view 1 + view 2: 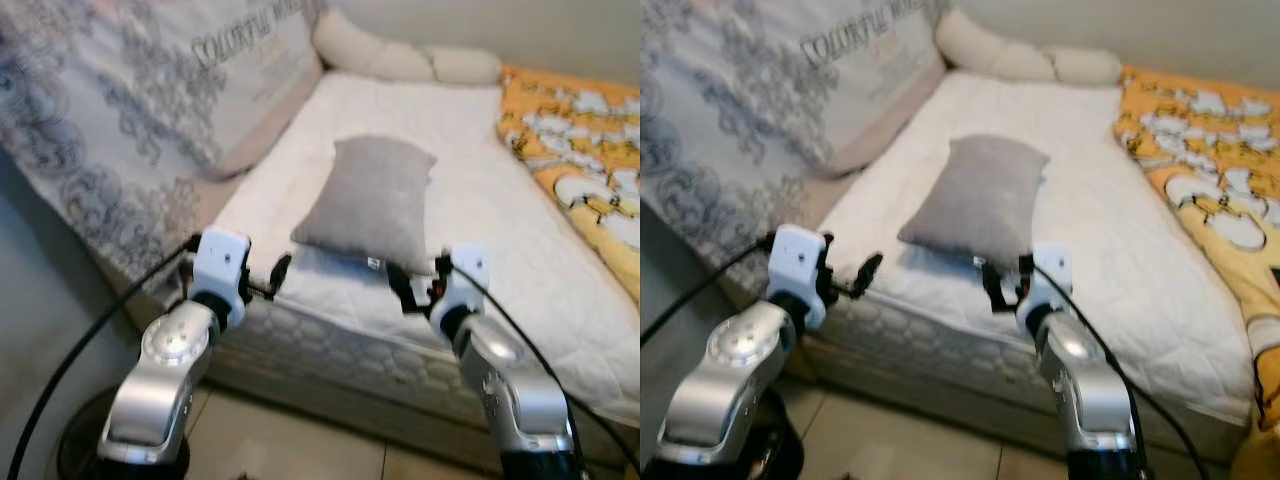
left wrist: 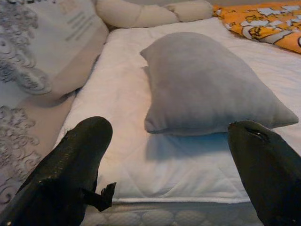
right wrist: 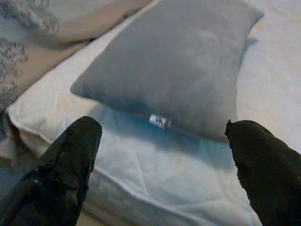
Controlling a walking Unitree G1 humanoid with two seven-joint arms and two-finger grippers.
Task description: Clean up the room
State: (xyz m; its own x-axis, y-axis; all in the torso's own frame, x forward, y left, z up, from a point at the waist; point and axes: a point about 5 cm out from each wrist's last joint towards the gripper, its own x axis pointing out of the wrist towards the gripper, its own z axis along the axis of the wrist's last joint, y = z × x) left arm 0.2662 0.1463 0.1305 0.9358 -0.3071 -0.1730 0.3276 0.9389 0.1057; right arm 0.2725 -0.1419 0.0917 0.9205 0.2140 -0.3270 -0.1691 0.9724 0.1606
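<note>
Both grippers were held out at the near edge of the bed: left gripper (image 1: 272,278) with fingers spread wide, right gripper (image 1: 408,288) likewise spread, nothing pinched in either. Step judged as approach to the grey pillow (image 1: 372,201), not yet grasped. The pillow was seen just beyond the fingertips, lying flat on the white mattress pad (image 1: 500,210), its near edge with a small tag (image 3: 160,121) closest to the right gripper, slightly ahead and between the two arms. No contact was visible. Next move judged: both grippers to be advanced over the mattress edge and closed on the pillow's near corners; soft fill would likely need a deep pinch. Farther back, a patterned quilt (image 1: 110,90) was draped at left, an orange blanket (image 1: 580,130) at right, cream bolsters (image 1: 400,55) at the head.
</note>
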